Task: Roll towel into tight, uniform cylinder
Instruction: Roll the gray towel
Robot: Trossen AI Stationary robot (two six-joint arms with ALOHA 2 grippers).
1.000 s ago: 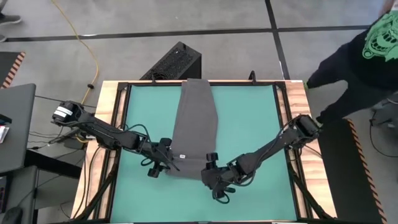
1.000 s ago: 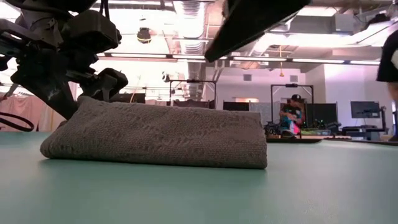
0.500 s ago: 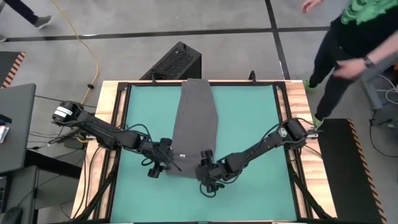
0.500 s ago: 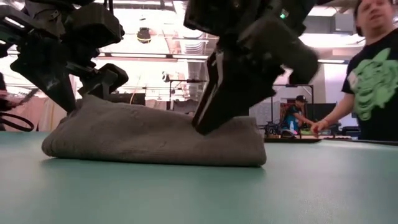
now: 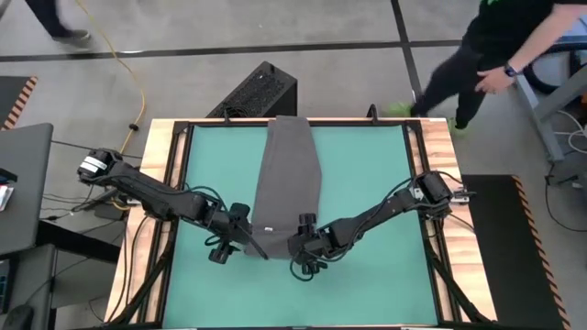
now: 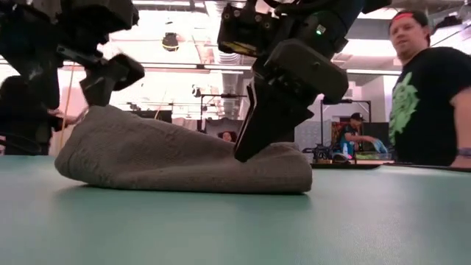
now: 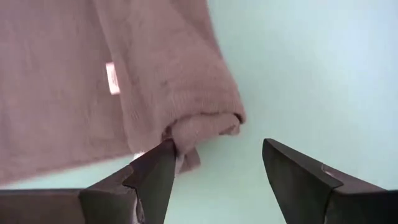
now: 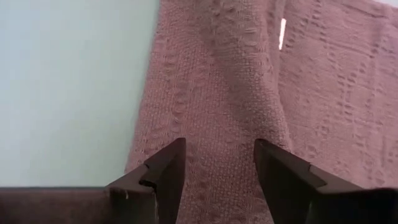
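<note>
The dark grey towel (image 5: 286, 179) lies as a long strip on the teal mat (image 5: 367, 183), from the far edge toward the near side. Its near end (image 6: 184, 158) is rolled over into a thick fold, with a small white tag (image 7: 112, 78) beside it. My left gripper (image 7: 214, 152) is open at the fold's left end (image 5: 252, 246). My right gripper (image 8: 217, 152) is open on the fold's right part (image 5: 295, 249). My left gripper has one fingertip (image 7: 165, 152) against the rolled fold's left end (image 7: 186, 134), slanting down from the table's left. The other finger (image 7: 292, 168) stands over bare mat. That end of the fold (image 6: 92, 118) is raised; the rest lies on the mat. My right gripper comes down on the rolled fold's right part (image 6: 254, 156), slanting from above and from the table's right. Its two open fingers (image 8: 168, 165) stand on either side of a ridge of cloth (image 8: 217, 118). The towel lies on the mat and dips under the fingers.
A person (image 5: 495, 46) moves beyond the table's far right corner and also shows in the low view (image 6: 430, 96). A black box (image 5: 261, 92) sits past the far edge. Bare mat lies to the towel's left and right.
My right gripper has come down and toward the table's left, onto the fold's right part, which now dips under it. My left gripper has risen and tipped more level, and the fold's left end stands higher than before. The person has walked behind the table.
</note>
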